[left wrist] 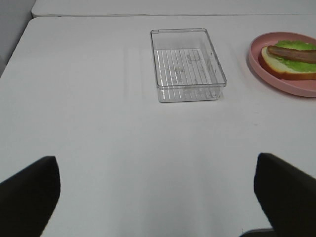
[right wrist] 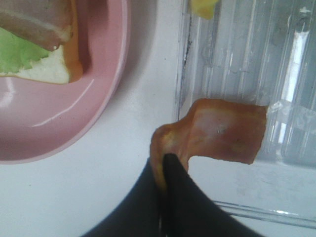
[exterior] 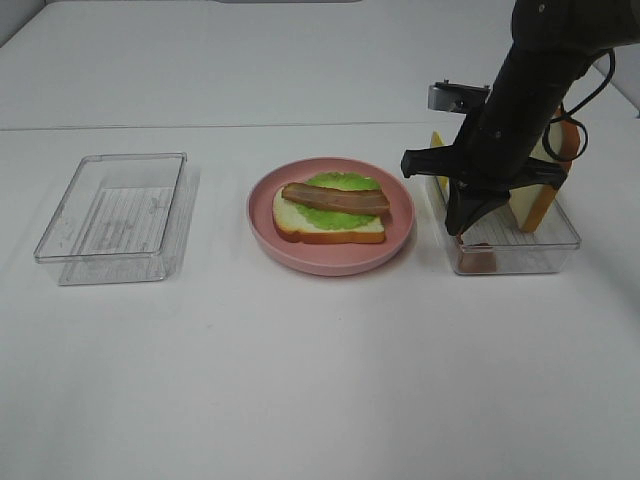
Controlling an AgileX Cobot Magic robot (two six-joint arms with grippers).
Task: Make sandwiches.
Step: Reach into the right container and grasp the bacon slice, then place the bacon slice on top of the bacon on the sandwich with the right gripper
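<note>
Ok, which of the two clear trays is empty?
The left tray, bare inside. The right tray holds bread and cheese, and the right gripper grips ham at its edge.

open table (exterior: 300, 380) in front, plate (exterior: 330, 266) centre, right hand (exterior: 462, 228), ham (right wrist: 222, 131) at right tray (exterior: 525, 258)

Sandwich (exterior: 330, 222) on plate (exterior: 262, 225), tray (exterior: 60, 238) ea. side

A plain white tabletop (exterior: 300, 380) fills nearly every view, matte and evenly lit, with only soft, short shadows. A thin seam (exterior: 200, 127) crosses it toward the far side, where a second white surface (exterior: 250, 60) adjoins. Beyond one edge lies a dull grey strip (left wrist: 7, 39); whether floor or wall is unclear.
</note>
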